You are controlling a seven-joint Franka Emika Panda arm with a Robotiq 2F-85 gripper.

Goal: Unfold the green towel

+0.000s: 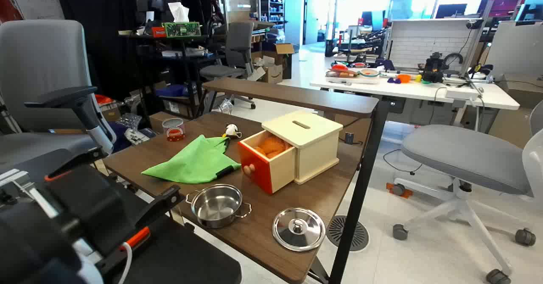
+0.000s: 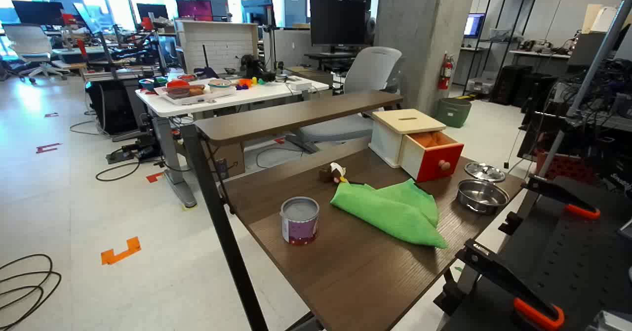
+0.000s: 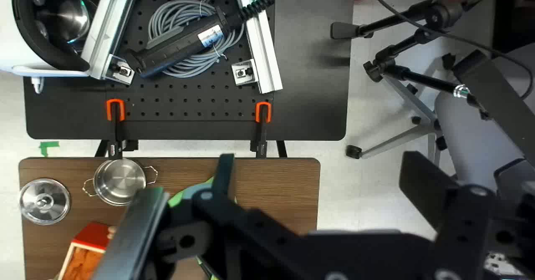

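Note:
The green towel (image 1: 193, 163) lies on the brown table, folded over itself and rumpled, with dark strips along parts of its edge. It also shows in an exterior view (image 2: 390, 210), with one pointed corner toward the table's edge. In the wrist view only small pieces of the towel (image 3: 177, 199) show; the gripper's finger and body hide the rest. My gripper (image 3: 319, 159) is open, with its fingers wide apart and nothing between them. It is high above the table, apart from the towel. The gripper's fingers do not show in either exterior view.
A cream box (image 1: 318, 159) with an open red-fronted drawer (image 1: 258, 171) holding something orange stands beside the towel. A steel pot (image 1: 217, 205), its lid (image 1: 298, 229), a can (image 2: 299, 222) and a small toy (image 2: 337, 172) are around it. A raised shelf (image 2: 296, 116) runs along one side.

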